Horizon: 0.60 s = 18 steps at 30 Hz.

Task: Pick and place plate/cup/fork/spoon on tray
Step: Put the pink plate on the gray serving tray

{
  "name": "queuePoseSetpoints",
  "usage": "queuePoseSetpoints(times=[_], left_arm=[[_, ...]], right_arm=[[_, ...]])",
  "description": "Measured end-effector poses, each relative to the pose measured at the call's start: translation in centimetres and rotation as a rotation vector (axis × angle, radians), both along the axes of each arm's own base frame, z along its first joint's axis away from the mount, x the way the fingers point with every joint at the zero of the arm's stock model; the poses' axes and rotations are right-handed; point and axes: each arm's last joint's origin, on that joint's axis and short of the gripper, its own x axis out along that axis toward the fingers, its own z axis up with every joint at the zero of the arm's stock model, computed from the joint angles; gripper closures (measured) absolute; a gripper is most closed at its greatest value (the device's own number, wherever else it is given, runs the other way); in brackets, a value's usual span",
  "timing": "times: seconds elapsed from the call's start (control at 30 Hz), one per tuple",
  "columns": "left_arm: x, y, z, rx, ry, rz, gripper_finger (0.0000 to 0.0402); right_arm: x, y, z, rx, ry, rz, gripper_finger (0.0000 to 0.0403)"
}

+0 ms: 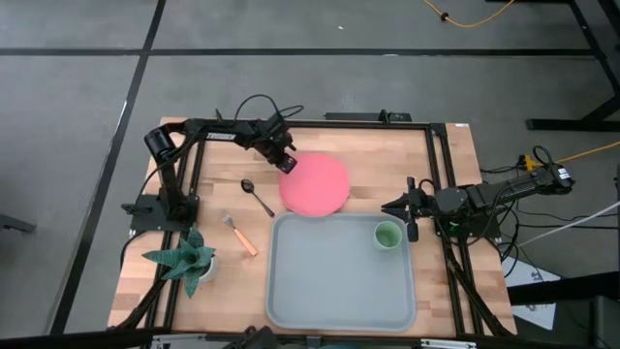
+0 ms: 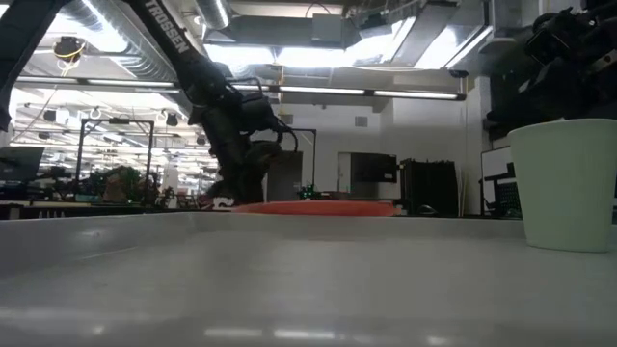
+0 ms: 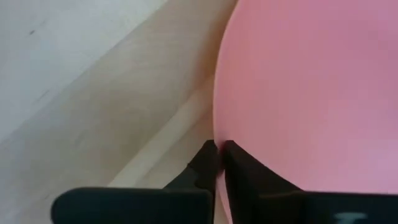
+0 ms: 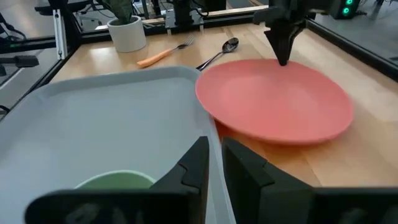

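The pink-red plate (image 1: pixel 315 184) lies on the wooden table just beyond the grey-blue tray (image 1: pixel 341 273), and its near edge reaches over the tray's far rim (image 4: pixel 208 109). My left gripper (image 1: pixel 288 163) is shut on the plate's far-left rim. The light-green cup (image 1: pixel 387 235) stands upright in the tray's far right corner. My right gripper (image 1: pixel 392 206) hovers slightly open beside the tray's right rim, near the cup, and holds nothing. The orange-handled fork (image 1: pixel 240 236) and the dark spoon (image 1: pixel 258 197) lie flat on the table left of the tray. My left gripper pinches the plate's rim (image 3: pixel 217 140) between its two fingers, on the plate's far-left side. The fingers (image 4: pixel 283 46) come from above, pointing down. The plate stays about level; I cannot tell whether its near edge rests on the tray's rim.
A potted plant (image 1: pixel 189 260) in a white pot stands at the table's near left. Black frame rails run along the table's left and right sides. The tray's middle and near part (image 1: pixel 329 291) is bare.
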Motion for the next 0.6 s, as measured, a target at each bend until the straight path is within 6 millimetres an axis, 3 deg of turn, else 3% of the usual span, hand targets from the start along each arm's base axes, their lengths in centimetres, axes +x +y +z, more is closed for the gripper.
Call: queuePoseSetpoints(times=[0.13, 0.37, 0.6], left_arm=[[-0.6, 0.5, 2.0, 0.026, -0.078, -0.003, 0.0399], [-2.9, 0.8, 7.9, 0.135, -0.237, 0.022, 0.0401], [-5.6, -1.1, 14.3, 0.194, -0.438, 0.009, 0.0401]], right_arm=[[0.0, 0.0, 0.0, 0.026, -0.002, -0.009, 0.0352], [0.0, 0.0, 0.0, 0.032, -0.003, -0.011, 0.0352], [0.0, 0.0, 0.0, 0.058, -0.005, -0.019, 0.0352]])
